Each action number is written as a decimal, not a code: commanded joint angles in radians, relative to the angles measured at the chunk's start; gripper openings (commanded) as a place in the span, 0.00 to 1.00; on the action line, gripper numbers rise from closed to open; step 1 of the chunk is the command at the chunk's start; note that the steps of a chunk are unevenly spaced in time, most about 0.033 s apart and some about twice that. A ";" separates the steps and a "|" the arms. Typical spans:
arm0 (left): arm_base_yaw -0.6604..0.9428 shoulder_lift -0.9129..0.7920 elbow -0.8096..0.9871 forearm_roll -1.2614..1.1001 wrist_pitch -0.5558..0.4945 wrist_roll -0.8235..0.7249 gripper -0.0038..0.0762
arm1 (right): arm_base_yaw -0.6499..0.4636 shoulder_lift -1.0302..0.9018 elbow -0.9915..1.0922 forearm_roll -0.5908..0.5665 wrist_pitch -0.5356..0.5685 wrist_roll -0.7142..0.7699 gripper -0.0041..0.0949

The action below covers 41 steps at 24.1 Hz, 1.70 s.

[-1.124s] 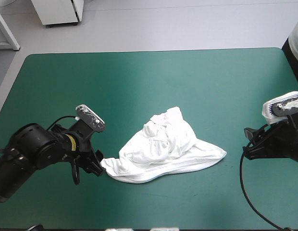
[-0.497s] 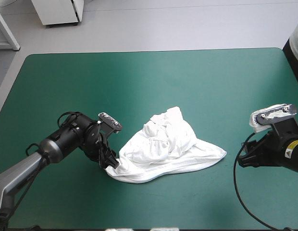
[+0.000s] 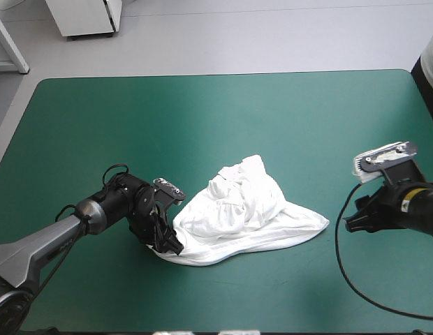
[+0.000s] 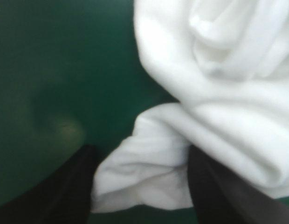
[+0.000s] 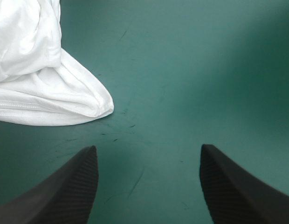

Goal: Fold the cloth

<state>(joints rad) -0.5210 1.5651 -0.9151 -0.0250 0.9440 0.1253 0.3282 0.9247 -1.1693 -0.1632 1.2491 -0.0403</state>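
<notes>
The T-shirt (image 3: pixel 237 216) lies in a crumpled heap on the teal-green cover (image 3: pixel 202 112). The left gripper (image 4: pixel 142 149) stands wide, low at the heap's edge, with a bunched corner between its black fingers. The right gripper (image 5: pixel 148 147) is wide too, over the cover. The heap's pointed end lies ahead of it, to one side and apart.
</notes>
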 commanded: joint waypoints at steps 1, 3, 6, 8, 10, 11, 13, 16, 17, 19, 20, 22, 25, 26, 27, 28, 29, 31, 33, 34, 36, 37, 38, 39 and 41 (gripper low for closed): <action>-0.003 0.020 0.044 -0.005 -0.062 -0.006 0.33 | -0.001 0.077 -0.022 0.029 -0.012 -0.014 0.64; -0.003 0.035 0.055 -0.010 -0.084 -0.006 0.07 | -0.001 0.168 -0.022 0.072 -0.050 -0.015 0.64; -0.003 0.051 0.055 -0.037 -0.087 -0.006 0.04 | -0.001 0.315 -0.022 0.120 -0.098 -0.023 0.64; -0.003 0.052 0.055 -0.038 -0.087 -0.002 0.04 | -0.001 0.421 -0.022 0.112 -0.089 -0.030 0.64; -0.003 0.052 0.055 -0.038 -0.086 -0.002 0.04 | -0.001 0.501 -0.022 0.121 -0.089 -0.038 0.64; -0.003 0.052 0.055 -0.038 -0.082 -0.002 0.04 | -0.001 0.526 -0.022 0.121 -0.093 -0.038 0.64; -0.003 0.052 0.055 -0.038 -0.074 -0.002 0.04 | -0.025 0.584 -0.022 0.123 -0.110 -0.052 0.64; -0.003 0.052 0.055 -0.038 -0.074 -0.002 0.04 | -0.059 0.626 -0.022 0.145 -0.117 -0.061 0.64; -0.003 0.052 0.055 -0.038 -0.070 -0.002 0.04 | -0.069 0.640 -0.022 0.163 -0.118 -0.067 0.64; -0.003 0.052 0.055 -0.034 -0.070 -0.008 0.04 | -0.074 0.675 -0.022 0.188 -0.121 -0.078 0.64; -0.003 0.052 0.055 -0.034 -0.070 0.001 0.04 | -0.074 0.700 -0.022 0.218 -0.121 -0.094 0.64; -0.003 0.052 0.055 -0.034 -0.070 0.001 0.04 | -0.070 0.745 -0.020 0.254 -0.119 -0.098 0.63; -0.003 0.052 0.055 -0.032 -0.068 0.001 0.04 | -0.064 0.783 -0.001 0.257 -0.110 -0.091 0.57; -0.003 0.052 0.055 -0.027 -0.068 0.001 0.04 | -0.064 0.791 0.008 0.255 -0.108 -0.079 0.53; -0.003 0.052 0.055 -0.027 -0.066 0.001 0.04 | -0.064 0.804 0.026 0.254 -0.108 -0.072 0.46; -0.003 0.052 0.053 -0.024 -0.066 0.001 0.04 | -0.064 0.811 0.041 0.254 -0.108 -0.070 0.41; -0.003 0.052 0.051 -0.022 -0.066 -0.001 0.04 | -0.061 0.820 0.060 0.254 -0.108 -0.070 0.34; -0.003 0.052 0.046 -0.017 -0.066 -0.003 0.04 | -0.057 0.824 0.104 0.254 -0.126 -0.072 0.18; -0.003 0.052 0.039 -0.003 -0.070 -0.003 0.04 | -0.057 0.824 0.144 0.279 -0.155 -0.096 0.02; -0.003 0.050 0.037 0.009 -0.074 -0.009 0.04 | -0.057 0.824 0.156 0.285 -0.167 -0.098 0.03; -0.003 0.040 0.023 0.013 -0.076 -0.015 0.04 | -0.057 0.824 0.173 0.288 -0.186 -0.098 0.03; -0.003 0.032 0.016 0.016 -0.074 -0.015 0.04 | -0.057 0.822 0.175 0.288 -0.191 -0.098 0.03; -0.003 0.020 0.007 0.025 -0.072 -0.015 0.04 | -0.057 0.820 0.175 0.288 -0.191 -0.098 0.03; -0.003 0.006 0.001 0.033 -0.063 -0.017 0.04 | -0.057 0.814 0.170 0.295 -0.191 -0.098 0.03; -0.003 -0.028 -0.013 0.080 -0.033 -0.052 0.04 | -0.057 0.795 0.160 0.300 -0.179 -0.098 0.03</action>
<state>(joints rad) -0.5262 1.5600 -0.9207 -0.0544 0.9361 0.1079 0.2603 1.6880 -1.0625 0.0566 1.0311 -0.1246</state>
